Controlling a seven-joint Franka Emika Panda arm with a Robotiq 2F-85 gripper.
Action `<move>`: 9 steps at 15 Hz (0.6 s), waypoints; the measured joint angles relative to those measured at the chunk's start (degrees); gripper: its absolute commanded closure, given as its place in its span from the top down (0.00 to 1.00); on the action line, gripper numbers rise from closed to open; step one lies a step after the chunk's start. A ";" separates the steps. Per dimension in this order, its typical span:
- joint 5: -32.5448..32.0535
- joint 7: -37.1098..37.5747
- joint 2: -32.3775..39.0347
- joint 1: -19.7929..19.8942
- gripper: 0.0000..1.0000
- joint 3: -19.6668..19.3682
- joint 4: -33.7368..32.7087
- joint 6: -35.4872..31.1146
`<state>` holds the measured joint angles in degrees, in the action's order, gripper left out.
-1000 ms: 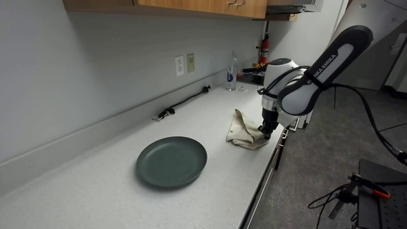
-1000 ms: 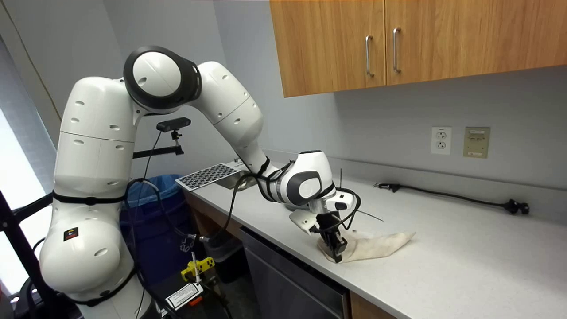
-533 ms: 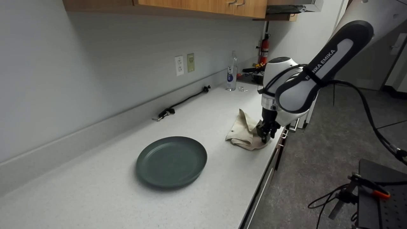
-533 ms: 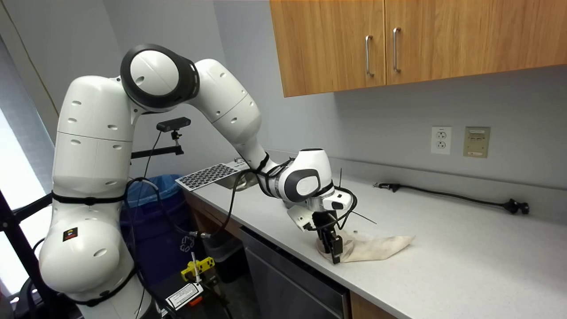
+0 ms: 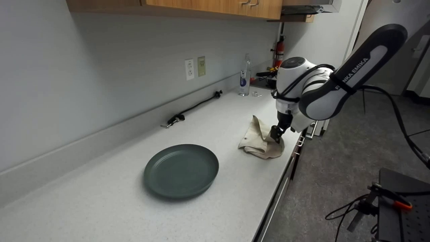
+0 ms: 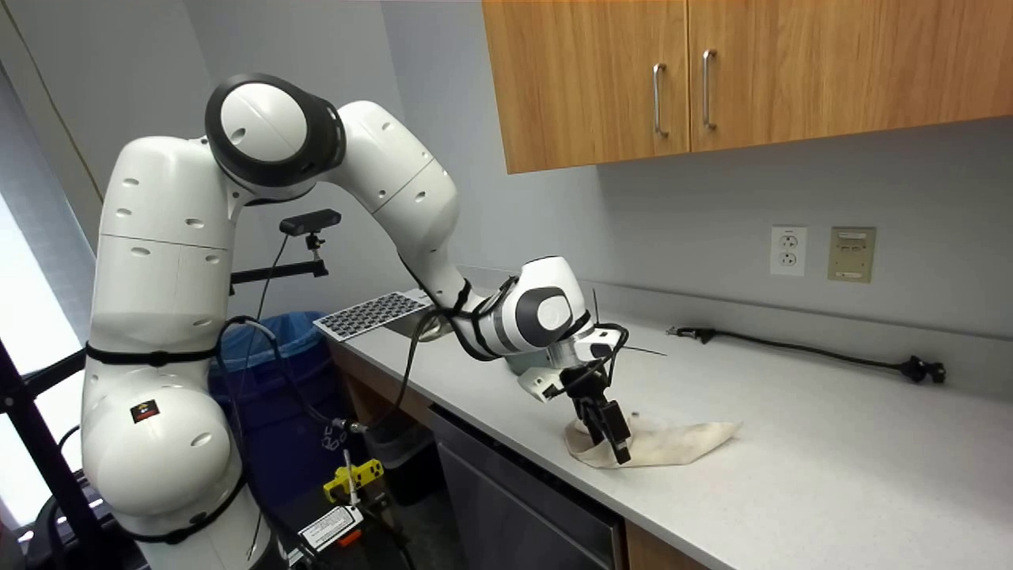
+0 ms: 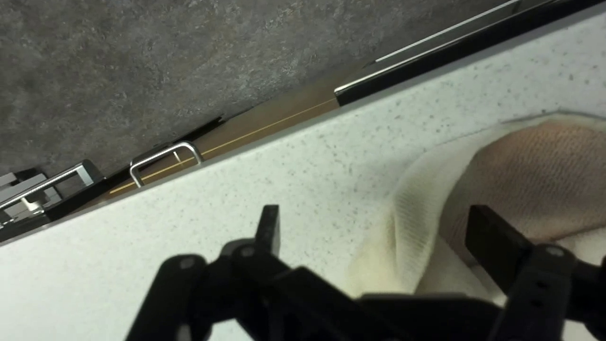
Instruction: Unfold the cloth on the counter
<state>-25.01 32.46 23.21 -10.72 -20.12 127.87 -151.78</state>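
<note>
- In an exterior view, the cloth [image 5: 258,141] lies crumpled on the desk [image 5: 111,205], near its front edge, a corner standing up. The jaws have risen slightly and tilted over it within the last moment, while its folds look the same; I judge that the unfolding still lacks a grip.
- Same view: a dark green plate [image 5: 181,171] sits well apart, and a bottle [image 5: 245,79] stands towards the far end. The front edge probably limits spreading on that side.
- In an exterior view, the arm [image 6: 411,198] has swung so the jaws slant over the cloth's rounded end; whether they touch it, I cannot tell. The other end tapers to a point. A black rod [image 6: 807,348] lies by the back, well apart; a checkerboard [image 6: 370,317] rests at the desk's far end.
- In the wrist view, the jaws stand wide apart with nothing clamped: one above the desk, the other above a hollow in the cloth, a rolled fold between. Closing lower might catch that fold; closing too high would likely miss it.
</note>
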 measured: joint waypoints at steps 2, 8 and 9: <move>-0.41 -0.02 -0.13 0.00 0.87 0.14 0.00 -0.30; -4.55 -0.11 -0.23 -0.08 0.57 0.14 -0.49 -5.85; -4.96 -0.23 -0.24 -0.08 0.50 0.05 -0.80 -6.65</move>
<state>-29.96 32.23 22.97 -10.80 -20.06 127.08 -158.44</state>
